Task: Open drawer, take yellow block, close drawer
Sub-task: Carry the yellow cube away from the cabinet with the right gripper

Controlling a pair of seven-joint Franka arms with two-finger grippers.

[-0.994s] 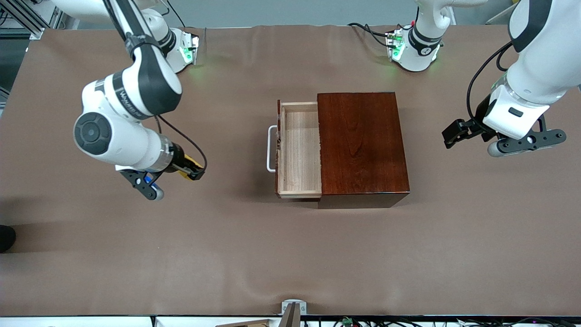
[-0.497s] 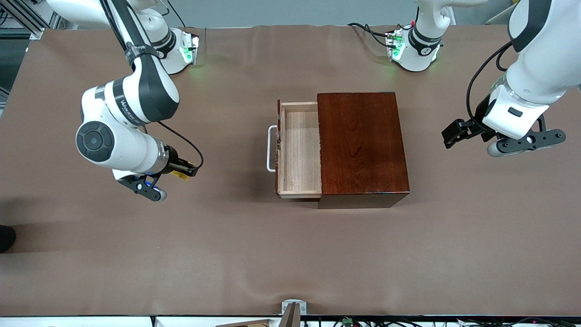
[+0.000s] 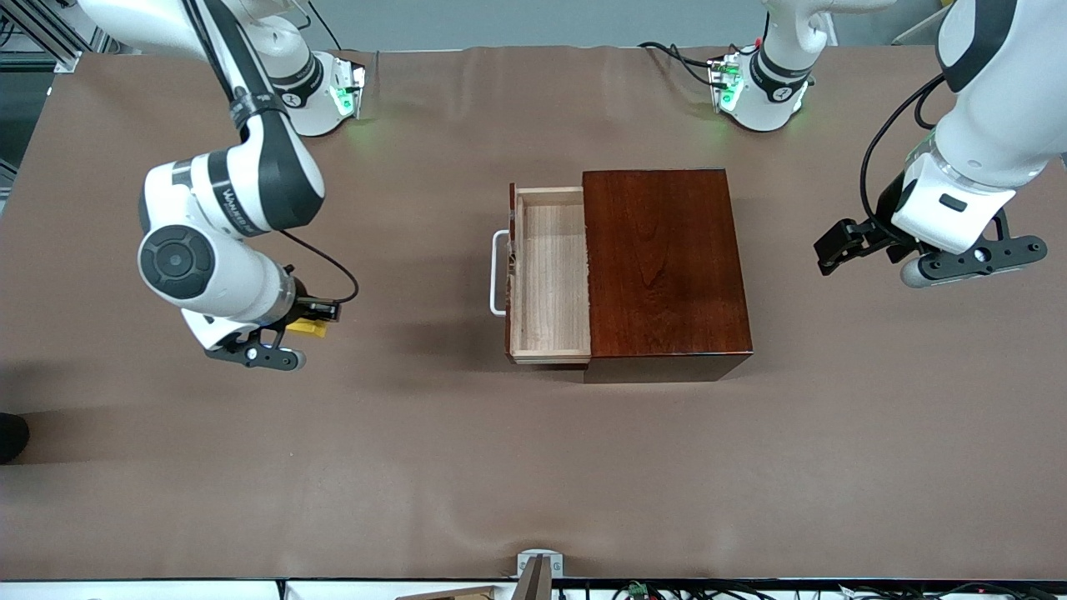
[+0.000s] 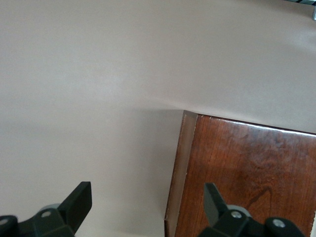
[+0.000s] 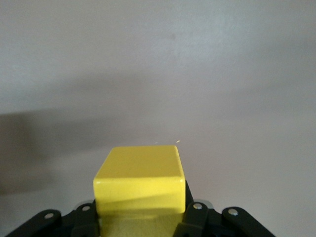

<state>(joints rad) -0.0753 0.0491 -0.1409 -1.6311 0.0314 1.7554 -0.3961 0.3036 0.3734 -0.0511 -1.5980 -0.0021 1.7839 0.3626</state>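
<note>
**Block held over the bare table, drawer standing open**

The right gripper [image 3: 310, 319] is high over the brown table [image 3: 533, 467] toward the right arm's end, well apart from the box. Its fingers are closed on the yellow block [image 3: 307, 329]; in the right wrist view the block [image 5: 139, 180] sits squarely between the black fingertips [image 5: 193, 217], with plain tabletop under it. The block hangs well clear of the table, though in the front view the arm covers most of it.

Near the middle of the table stands the dark wooden box [image 3: 663, 271]. The drawer [image 3: 550, 275] is pulled out of it toward the right arm's end, showing a pale wood floor with nothing lying in the part that shows. Its white handle [image 3: 498, 273] sticks out from the dark front.

The left gripper [image 3: 834, 246] hangs over bare table at the left arm's end, waiting. Its fingers are spread wide and hold nothing; the left wrist view shows the two fingertips [image 4: 79, 200] far apart, with a corner of the box [image 4: 247, 177] between them below.
</note>
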